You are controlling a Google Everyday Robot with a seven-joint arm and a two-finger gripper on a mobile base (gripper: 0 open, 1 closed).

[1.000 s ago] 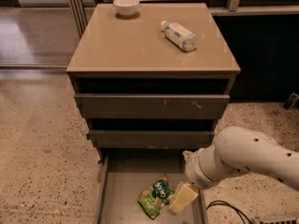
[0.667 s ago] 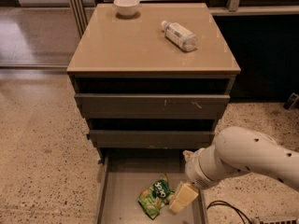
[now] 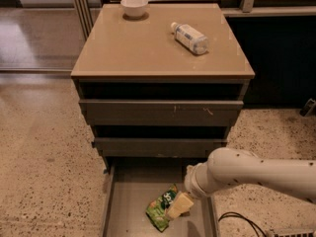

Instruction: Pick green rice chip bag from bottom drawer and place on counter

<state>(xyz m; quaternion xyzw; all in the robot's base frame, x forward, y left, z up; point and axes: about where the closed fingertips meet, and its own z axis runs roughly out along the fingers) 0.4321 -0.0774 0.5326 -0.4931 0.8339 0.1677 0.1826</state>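
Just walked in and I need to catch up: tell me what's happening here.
The robot's arm reaches down into the open bottom drawer, with its open gripper moving down to the green rice chip bag, which sits low in the drawer. The bag is not on the counter yet. Up there are a white bowl near the back and a plastic bottle lying on its side.

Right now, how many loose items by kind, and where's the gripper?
Small white bowl, on tan counter: 1
Clear plastic bottle, lying on counter: 1
Crinkled green rice chip bag, in grey bottom drawer: 1
Total: 3
Gripper: above the bag, moving down to it.
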